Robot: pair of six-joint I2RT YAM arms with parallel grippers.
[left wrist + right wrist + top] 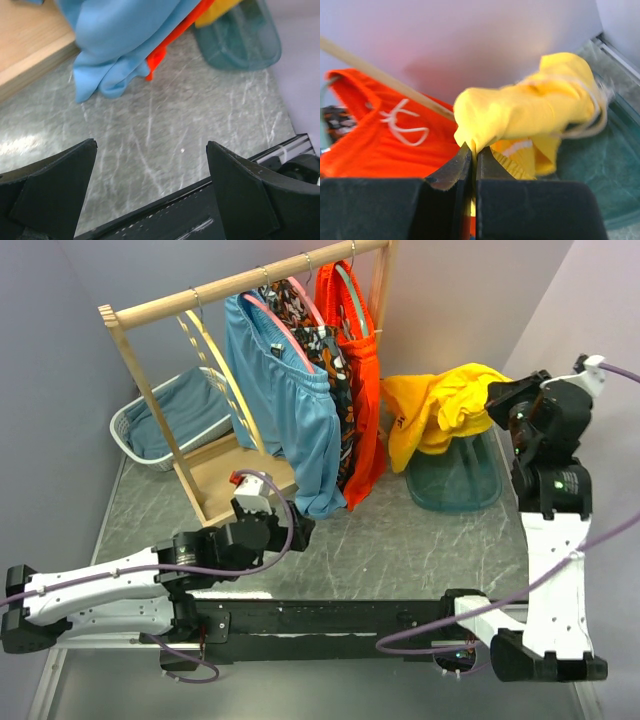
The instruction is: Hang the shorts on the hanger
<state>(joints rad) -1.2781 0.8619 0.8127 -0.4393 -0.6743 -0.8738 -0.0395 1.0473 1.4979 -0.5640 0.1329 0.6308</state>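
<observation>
The yellow shorts (pixel 440 405) hang bunched above a green tub, lifted by one fold. My right gripper (pixel 497 400) is shut on that fold, and the wrist view shows the fabric (pixel 530 110) pinched between the closed jaws of the right gripper (pixel 474 150), with a white drawstring trailing to the right. The pale wooden hanger (pixel 222 370) hangs bare at the left of the rack rod. My left gripper (pixel 300 530) hovers low over the table near the blue shorts' hem. In its wrist view the left gripper (pixel 150 145) is open and holds nothing.
Light blue shorts (pixel 280 390), a patterned garment and orange shorts (pixel 358 360) hang on the wooden rack (pixel 250 280). The rack's base board (pixel 225 475) sits by my left gripper. A white basket (pixel 135 435) stands back left. The green tub (pixel 460 480) is under the yellow shorts.
</observation>
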